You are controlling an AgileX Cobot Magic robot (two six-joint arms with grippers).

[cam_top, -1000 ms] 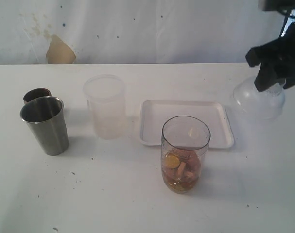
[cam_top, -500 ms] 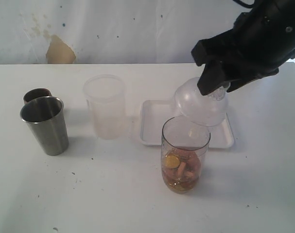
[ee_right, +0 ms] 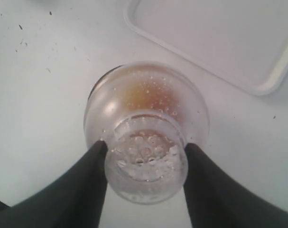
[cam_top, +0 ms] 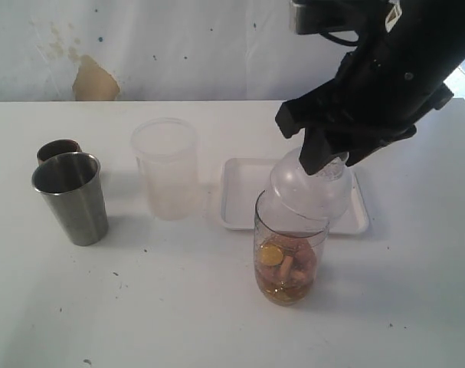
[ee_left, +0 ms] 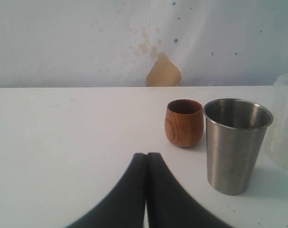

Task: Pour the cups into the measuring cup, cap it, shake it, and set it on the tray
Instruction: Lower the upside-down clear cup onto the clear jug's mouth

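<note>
The clear measuring cup [cam_top: 292, 264] stands at the front centre with coins and small bits in its bottom. My right gripper [cam_top: 324, 159] [ee_right: 146, 146] is shut on the narrow neck of a clear domed cap [cam_top: 307, 190] [ee_right: 146, 118]. The cap sits tilted, with its wide mouth at the cup's rim. Amber contents show through the cap in the right wrist view. The steel tumbler [cam_top: 71, 198] [ee_left: 237, 142] and the brown cup [cam_top: 57, 149] [ee_left: 184, 122] stand at the left. My left gripper [ee_left: 147, 155] is shut and empty, short of them. The white tray [cam_top: 243, 192] [ee_right: 215, 42] lies behind the measuring cup.
A frosted plastic tub [cam_top: 165, 169] [ee_left: 286, 123] stands between the tumbler and the tray. The white table reaches back to a stained wall. The right arm hangs over the tray's right half.
My right arm has carried the cap from the table's right side leftward to the measuring cup's rim. The left gripper and the cups have not moved.
</note>
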